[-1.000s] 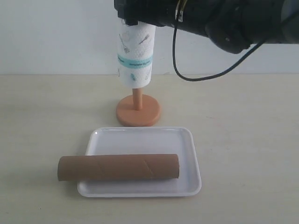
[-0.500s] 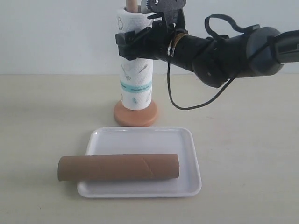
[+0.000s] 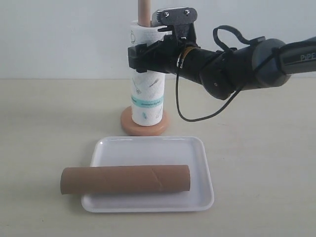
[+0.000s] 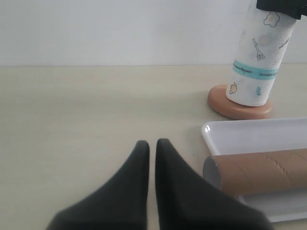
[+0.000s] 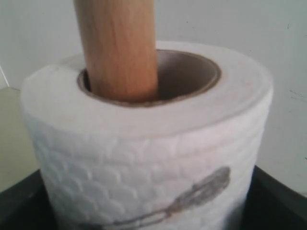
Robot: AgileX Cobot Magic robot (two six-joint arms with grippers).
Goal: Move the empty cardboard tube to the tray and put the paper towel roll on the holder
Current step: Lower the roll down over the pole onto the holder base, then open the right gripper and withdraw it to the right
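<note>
The left claw (image 4: 151, 143), narrow and empty, hangs above the bench (image 4: 72, 105). Just beside it the empty cardboard tube (image 4: 259, 170) lies across the tray (image 4: 240, 132), one end overhanging. Farther off, the right claw (image 3: 145, 55) clasps the paper towel roll (image 3: 146, 98), seated on the holder (image 3: 144, 12).

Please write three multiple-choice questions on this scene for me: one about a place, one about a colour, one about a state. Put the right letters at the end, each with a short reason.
1. Where is the empty cardboard tube?
A. lying across the tray, one end past its rim
B. standing upright
C. wholly outside the tray

2. What colour is the band on the paper towel roll?
A. red
B. teal
C. black

3. How is the paper towel roll placed?
A. lying flat in the tray
B. leaning on the tube
C. upright on the holder, pole through its core

1 A: its left end overhangs the rim.
2 B: the band looks teal in two views.
3 C: the right wrist view shows the pole rising from the core.
</note>
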